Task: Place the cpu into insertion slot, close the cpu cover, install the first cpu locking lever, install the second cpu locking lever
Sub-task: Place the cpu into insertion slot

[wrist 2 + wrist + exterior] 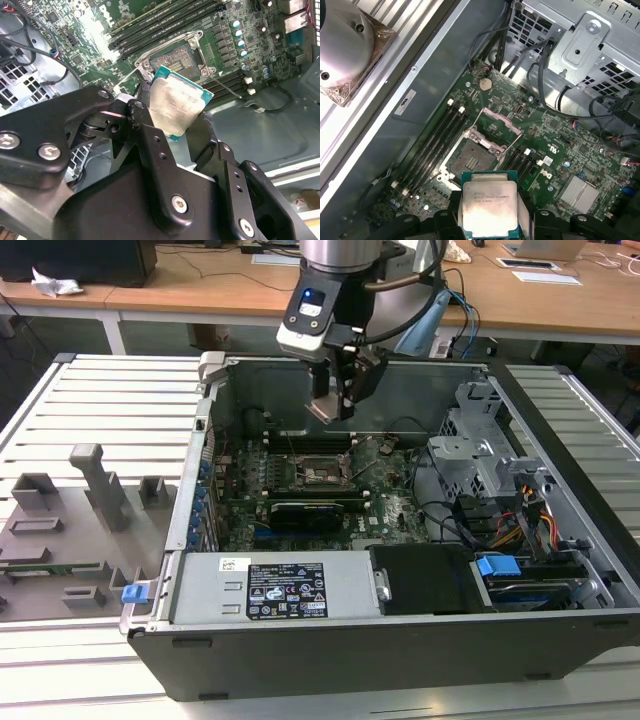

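- Clamps the cpu (490, 210) in the gripper (335, 408), fingers (145, 125) closed on two opposite edges, pale metal top turned toward both wrist cameras.
- Holds it in the air inside the open computer case (350, 655), above the green board and clear of it, near the insertion slot (472, 160) but not in it.
- Leaves the slot bare, dark centre exposed, with the cpu cover (487, 141) swung up on its hinge right beside it; nothing seated, covered or locked yet.
- Looks light, stiff and flat, so probably needs only a modest squeeze to carry.
- Looks smooth on the lid and thin at the edges, so likely slips or twists between the fingers if bumped against the socket rim.
- Seems fragile where it matters: the hidden underside and the fine contacts of the slot, both likely damaged by a crooked or forced drop.
- Best taken by the narrow green border at two opposite sides, as now, never by the underside, and kept square to the slot.
- Carries several lines of dark print on the metal lid, plain in the first wrist view; left unread.
- Shows a black-and-white sticker label (287, 590) on the grey power supply (200, 590) at the front of the case, crowded with small marks too fine to make out.
- Scatters tiny white lettering across the board as well, likewise too small to tell.
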You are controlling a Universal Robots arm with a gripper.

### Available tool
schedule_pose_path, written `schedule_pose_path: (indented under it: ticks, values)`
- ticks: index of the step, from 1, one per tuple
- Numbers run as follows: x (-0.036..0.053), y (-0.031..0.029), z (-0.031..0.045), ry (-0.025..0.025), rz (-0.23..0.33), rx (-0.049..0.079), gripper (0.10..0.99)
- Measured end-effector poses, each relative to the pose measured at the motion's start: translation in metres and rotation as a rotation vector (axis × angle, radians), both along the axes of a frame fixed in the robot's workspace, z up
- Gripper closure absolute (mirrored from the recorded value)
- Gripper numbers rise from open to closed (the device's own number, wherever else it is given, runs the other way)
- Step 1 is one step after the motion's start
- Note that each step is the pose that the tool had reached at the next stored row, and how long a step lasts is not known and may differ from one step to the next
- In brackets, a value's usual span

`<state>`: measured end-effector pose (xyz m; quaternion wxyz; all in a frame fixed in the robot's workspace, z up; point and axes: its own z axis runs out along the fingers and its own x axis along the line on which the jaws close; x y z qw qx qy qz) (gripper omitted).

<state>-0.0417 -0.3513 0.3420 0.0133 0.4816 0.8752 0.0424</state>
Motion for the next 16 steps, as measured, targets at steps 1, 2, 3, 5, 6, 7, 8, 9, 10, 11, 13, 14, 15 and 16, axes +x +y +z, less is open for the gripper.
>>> schedule_pose_path:
  ticks: [1, 2, 3, 5, 6, 7, 8, 9, 10, 11, 13, 14, 15, 16]
  values:
    - [0.0000, 0.0000, -0.0004, 0.0000, -0.009, 0.000, 0.557]
    - [0.0000, 0.0000, -0.0009, 0.0000, -0.020, 0.000, 0.557]
    - [0.0000, 0.0000, -0.0014, 0.0001, -0.035, 0.000, 0.557]
    - [0.0000, 0.0000, -0.0028, 0.0001, -0.079, 0.000, 0.557]
    - [0.0000, 0.0000, -0.0031, 0.0001, -0.089, 0.000, 0.557]
    - [0.0000, 0.0000, -0.0034, 0.0001, -0.101, 0.000, 0.557]
    - [0.0000, 0.0000, -0.0037, 0.0002, -0.114, 0.000, 0.557]
    - [0.0000, 0.0000, -0.0041, 0.0002, -0.131, 0.000, 0.557]
    - [0.0000, 0.0000, -0.0044, 0.0001, -0.143, 0.000, 0.557]
    - [0.0000, 0.0000, -0.0047, 0.0001, -0.157, 0.000, 0.557]
    - [0.0000, 0.0000, -0.0054, 0.0001, -0.182, 0.000, 0.557]
    - [0.0000, 0.0000, -0.0057, 0.0001, -0.190, 0.000, 0.557]
    - [0.0000, 0.0000, -0.0059, 0.0002, -0.201, 0.000, 0.557]
    - [-0.0001, 0.0000, -0.0063, 0.0001, -0.212, 0.000, 0.557]
